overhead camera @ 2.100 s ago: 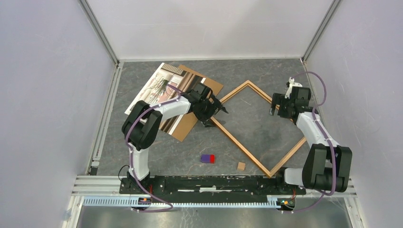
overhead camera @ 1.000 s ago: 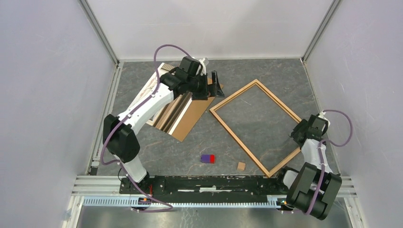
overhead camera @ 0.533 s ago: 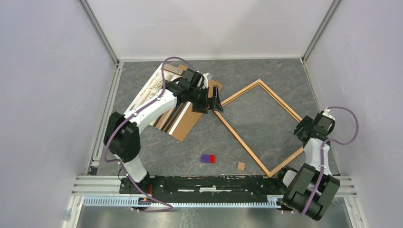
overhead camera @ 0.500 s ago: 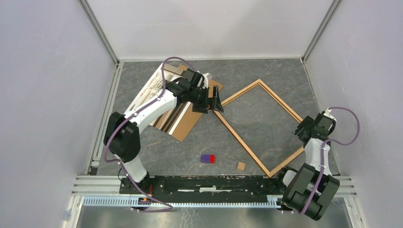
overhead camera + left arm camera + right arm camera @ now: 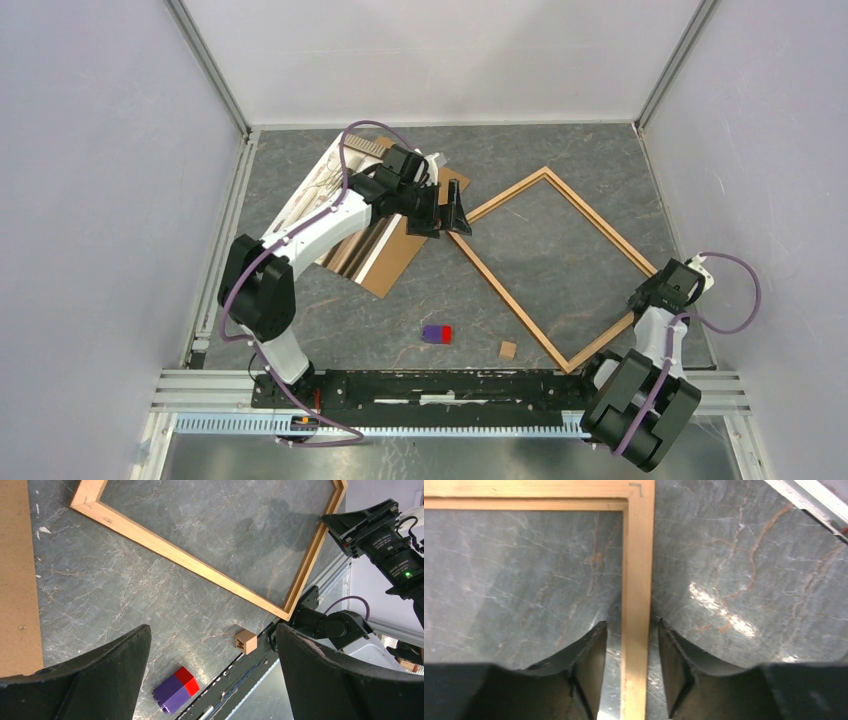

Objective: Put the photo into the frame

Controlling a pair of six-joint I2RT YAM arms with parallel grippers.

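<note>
The light wooden frame (image 5: 500,291) lies flat as a diamond on the grey table, empty inside. Its right rail (image 5: 638,580) runs between the fingers of my right gripper (image 5: 631,624), with a narrow gap on each side. That right gripper (image 5: 647,296) sits low at the frame's right corner. My left gripper (image 5: 455,215) hangs open and empty by the frame's left corner (image 5: 180,557), its fingers (image 5: 100,675) wide apart. The photo (image 5: 312,195) lies at the back left, partly hidden under my left arm.
A brown backing board (image 5: 395,260) lies under and beside the photo, its edge in the left wrist view (image 5: 12,580). A purple and red block (image 5: 437,333) and a small wooden cube (image 5: 508,349) sit near the front rail (image 5: 430,385). Walls close in at the left, back and right.
The frame is still a diamond. My left gripper rose from its left corner and stopped. My right gripper slid nearer along the right rail and its jaws have narrowed.
</note>
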